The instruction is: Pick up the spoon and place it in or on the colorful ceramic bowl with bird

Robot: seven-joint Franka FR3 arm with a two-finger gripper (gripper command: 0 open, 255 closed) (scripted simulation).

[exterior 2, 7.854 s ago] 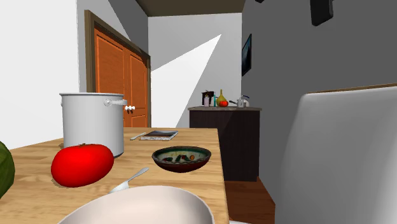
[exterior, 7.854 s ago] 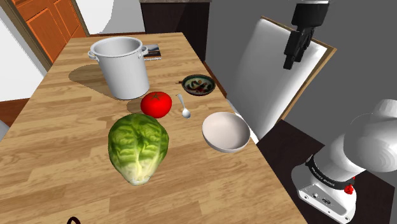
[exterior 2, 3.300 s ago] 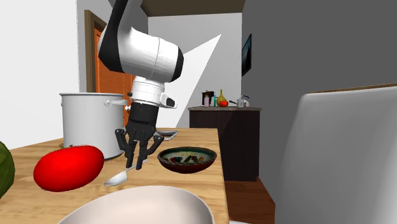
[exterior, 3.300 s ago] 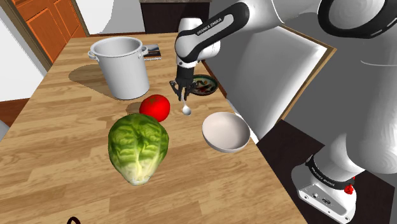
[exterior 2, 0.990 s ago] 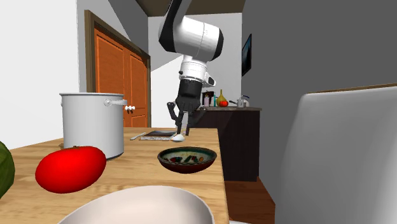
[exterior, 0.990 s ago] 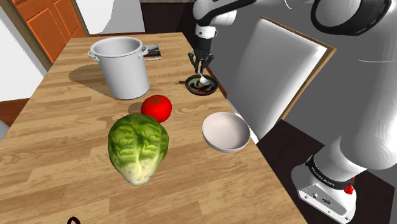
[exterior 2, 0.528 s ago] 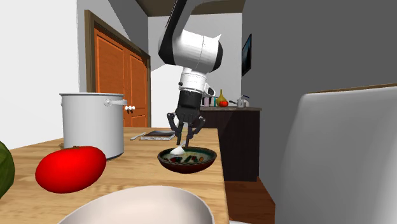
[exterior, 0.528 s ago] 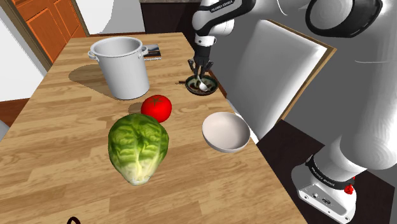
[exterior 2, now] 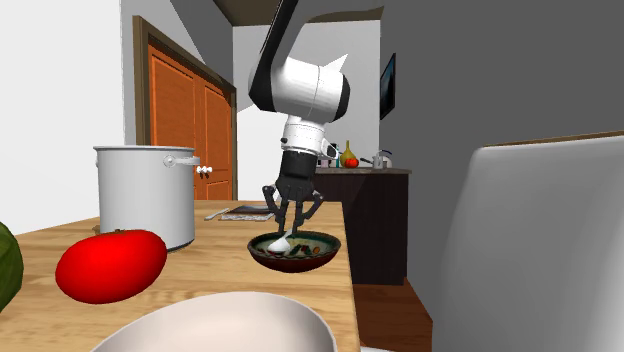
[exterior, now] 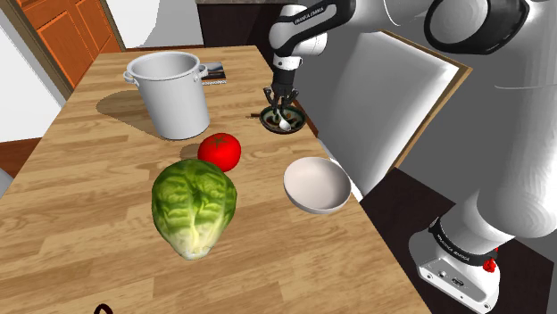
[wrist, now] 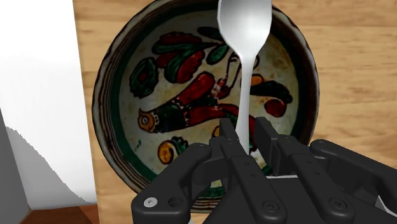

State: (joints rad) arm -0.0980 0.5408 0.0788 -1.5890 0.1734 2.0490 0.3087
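Found the spoon clamped by its handle in the pincer, scoop end hanging down over the bird bowl. In the wrist view, spotted the scoop sitting above the bowl's far rim rather than dead centre. Couldn't tell from the second exterior view about actual contact between scoop and bowl; looked to be down around rim level, maybe just inside.

Reckoned the job nearly done, with only the letting-go left. Plenty of ways to fluff that though:

- Main worry: opening up with the scoop over the rim, and getting a tip-out onto the tabletop instead of a settle inside.
- Also noticed the bowl parked near the tabletop edge, beside the white chair back. Figured on a bounce off that side ending on the floor.
- Pushing lower with that grip. Judged the bowl small and light enough to get levered, slid or flipped toward the edge.
- Thin, smooth handle. Guessed at it sticking to one finger for a moment and getting flicked out on the pull-away.

Counted the tomato, pot, white bowl and cabbage as no trouble, all well apart from the pincer.
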